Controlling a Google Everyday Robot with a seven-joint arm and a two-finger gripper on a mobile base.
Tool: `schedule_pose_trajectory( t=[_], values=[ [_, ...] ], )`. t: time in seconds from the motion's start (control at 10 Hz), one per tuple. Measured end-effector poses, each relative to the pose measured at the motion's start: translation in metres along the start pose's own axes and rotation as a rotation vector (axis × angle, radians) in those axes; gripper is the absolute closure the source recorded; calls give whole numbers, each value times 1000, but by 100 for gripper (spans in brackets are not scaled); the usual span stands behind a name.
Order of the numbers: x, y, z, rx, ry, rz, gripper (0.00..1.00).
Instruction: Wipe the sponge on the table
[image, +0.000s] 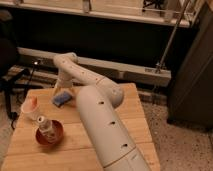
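Item one: table (137, 125), light wooden planks, squarish, standing on a speckled floor (172, 145). Item two: sponge (62, 99), small, blue, lying flat on the tabletop towards 11 o'clock from the table's middle, near the far edge. Item three: robot arm (102, 130), white, thick, rising from the near edge at 6 o'clock, bending over the tabletop and reaching back and leftwards, then turning downward. Item four: gripper (64, 90), at the arm's end, pointing down directly over the sponge and at or just upon its top; whether it is closed on the sponge or open I cannot tell from where I stand. Item five: red bowl (56, 135), at 8 o'clock on the table, with a small pale bottle (46, 125) standing in it. Item six: white cup (29, 111), at 9 o'clock near the left edge, something orange at its top, well apart from the sponge. Item seven: dark chair (7, 60), off the table's left side.
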Motion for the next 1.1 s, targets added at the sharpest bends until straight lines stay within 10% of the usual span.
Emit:
schedule_pose_trajectory(
  t=[0.7, 1.1],
  values=[
    [6, -2, 14, -76, -18, 23, 23],
    [7, -7, 15, -98, -18, 25, 61]
  ],
)
